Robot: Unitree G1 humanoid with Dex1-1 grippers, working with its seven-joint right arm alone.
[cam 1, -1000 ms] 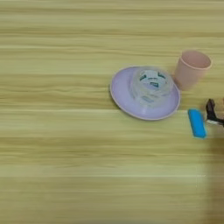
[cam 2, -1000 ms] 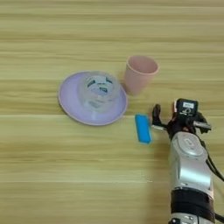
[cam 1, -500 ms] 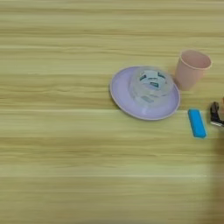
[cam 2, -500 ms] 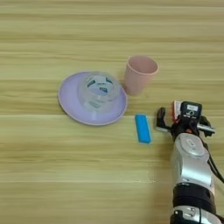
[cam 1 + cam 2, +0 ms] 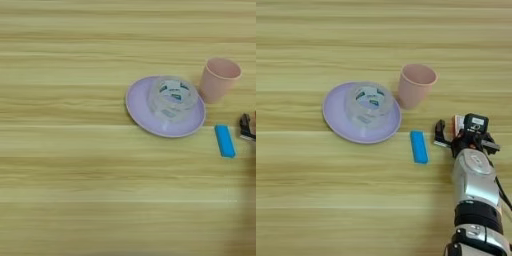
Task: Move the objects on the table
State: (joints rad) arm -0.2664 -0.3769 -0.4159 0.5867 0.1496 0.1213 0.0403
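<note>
Toward the right side of the table [image 5: 301, 210], the tape roll [image 5: 369, 103] already sat on a lilac plate [image 5: 336, 117], with the pink cup [image 5: 415, 85] upright just beside the plate's far-right rim and a small blue bar [image 5: 418, 146] lying flat on the wood nearer the front edge. Judging by this, most of the moving remained. The right gripper [image 5: 456, 134] was down at the tabletop right of the bar, apart from it, with something red-and-white between its black fingers, though whether they pinched it could not be told.
</note>
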